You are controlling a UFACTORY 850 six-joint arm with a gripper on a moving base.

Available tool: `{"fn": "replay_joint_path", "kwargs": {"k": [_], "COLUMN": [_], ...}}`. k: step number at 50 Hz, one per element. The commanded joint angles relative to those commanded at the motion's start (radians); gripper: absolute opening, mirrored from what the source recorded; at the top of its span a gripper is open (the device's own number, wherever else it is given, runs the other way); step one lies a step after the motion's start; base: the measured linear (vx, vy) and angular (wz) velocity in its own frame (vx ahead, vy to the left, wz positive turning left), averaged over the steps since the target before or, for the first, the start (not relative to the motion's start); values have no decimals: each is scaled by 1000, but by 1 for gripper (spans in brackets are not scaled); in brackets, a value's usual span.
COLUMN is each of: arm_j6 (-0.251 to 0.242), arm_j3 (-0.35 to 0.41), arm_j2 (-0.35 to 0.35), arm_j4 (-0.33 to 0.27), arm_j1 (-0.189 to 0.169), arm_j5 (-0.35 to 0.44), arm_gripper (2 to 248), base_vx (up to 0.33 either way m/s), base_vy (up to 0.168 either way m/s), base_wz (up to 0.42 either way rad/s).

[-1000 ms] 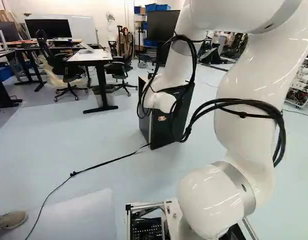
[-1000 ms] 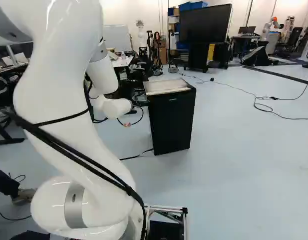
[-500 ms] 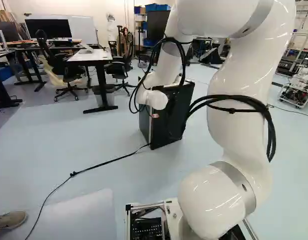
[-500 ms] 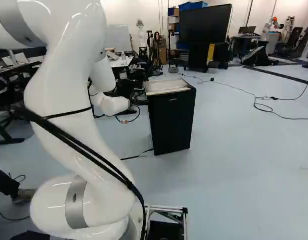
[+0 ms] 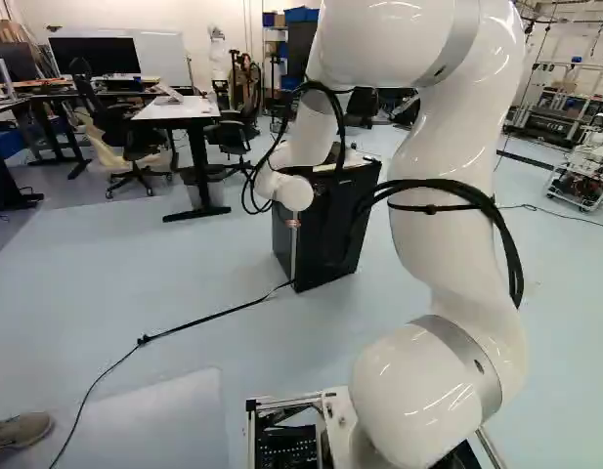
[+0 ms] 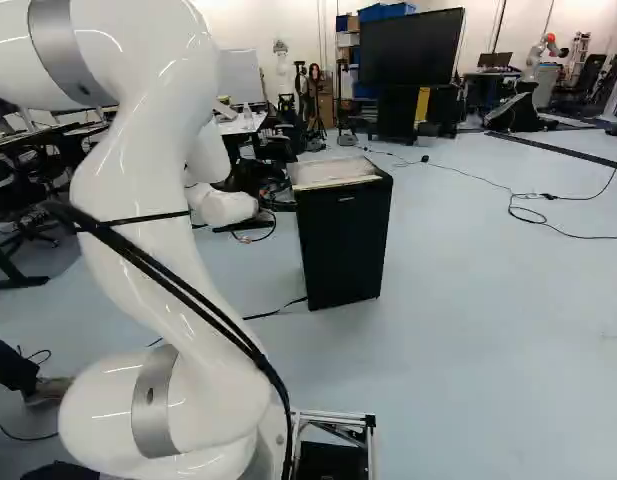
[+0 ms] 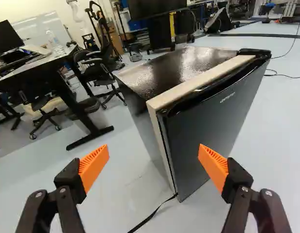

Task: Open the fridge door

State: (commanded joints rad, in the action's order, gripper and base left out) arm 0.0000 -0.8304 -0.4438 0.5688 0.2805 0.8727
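Left base view: we see the black, boxy fridge (image 5: 332, 239) standing on the pale blue-grey floor (image 5: 184, 283). The glossy white jointed arm (image 5: 467, 186) rises on the near side, right of it; the arm's far end overlaps the fridge's left side. A thin black cable (image 5: 208, 316) runs over the floor from its foot. The white-topped desk with black legs (image 5: 176, 109) is farther back, left of it.

Right base view: same fridge, right of the arm, dark door (image 6: 345, 250) facing us. The big black flat screen (image 6: 411, 46) is behind it, to its right. More black cable (image 6: 533, 212) loops on the floor well off to its right.

Wrist view: the fridge is ahead of the black two-finger gripper (image 7: 153, 152), door closed against the body, pale strip (image 7: 201, 82) along the door's top edge. Jaws are released, spread wide, orange pads (image 7: 94, 167) apart with nothing gripped. One pad overlaps the door in this view; we can't tell the gap between them. The desk is off beside the fridge, on the side away from the door.
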Motion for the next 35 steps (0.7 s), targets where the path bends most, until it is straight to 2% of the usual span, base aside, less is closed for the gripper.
{"fn": "replay_joint_path", "kwargs": {"k": [24,35], "arm_j6": [0,0], "arm_j3": [-76,-103], "arm_j2": [-108,-134], "arm_j4": [124,152], "arm_j1": [-3,-5], "arm_j5": [0,0], "arm_gripper": [247,247], "base_vx": [0,0], "base_vy": [0,0], "base_wz": [0,0]}}
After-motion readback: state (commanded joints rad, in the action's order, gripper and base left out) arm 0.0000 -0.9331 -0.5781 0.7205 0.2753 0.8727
